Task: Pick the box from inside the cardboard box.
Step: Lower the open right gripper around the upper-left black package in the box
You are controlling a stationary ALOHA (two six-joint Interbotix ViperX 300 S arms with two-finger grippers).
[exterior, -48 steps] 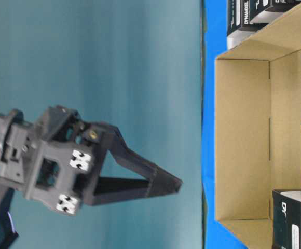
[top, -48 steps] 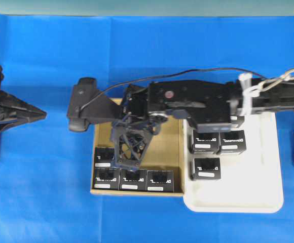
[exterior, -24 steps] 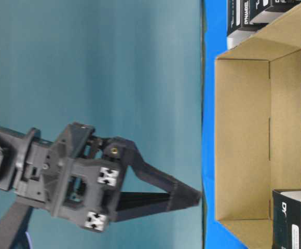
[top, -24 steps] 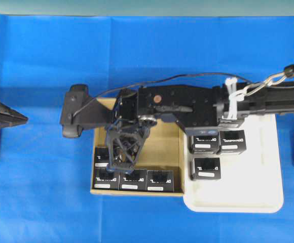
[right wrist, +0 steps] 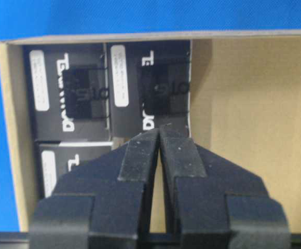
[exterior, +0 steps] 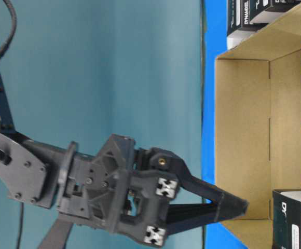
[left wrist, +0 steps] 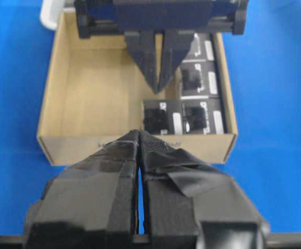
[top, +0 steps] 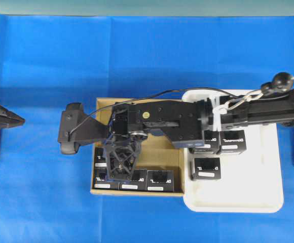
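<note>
You have a blue-covered tabletop [top: 147, 55] under everything. On it, just right of centre, sits the white rounded plastic tray [top: 258, 197], and touching its 9 o'clock side is the shallow, square, brown corrugated cardboard box [top: 170, 162].

Your right arm reaches from 3 o'clock across the tray and over the cardboard box. Its right hand [top: 120, 174] points down into the box's 7 o'clock corner, fingers nearly together with only a thin slit between them in its wrist view, holding nothing.

Your left hand [top: 21, 120] waits at the 9 o'clock edge of the tabletop, well apart from the box, its taped fingers pressed together and empty.

Inside the cardboard box, small black cube-like boxes with white label strips [top: 158, 179] line the 6 o'clock wall and the 9 o'clock wall; the right hand hangs right above those in the corner, and you cannot tell whether it touches one. More identical black boxes [top: 206, 169] stand in the tray near its 9 o'clock side.
</note>
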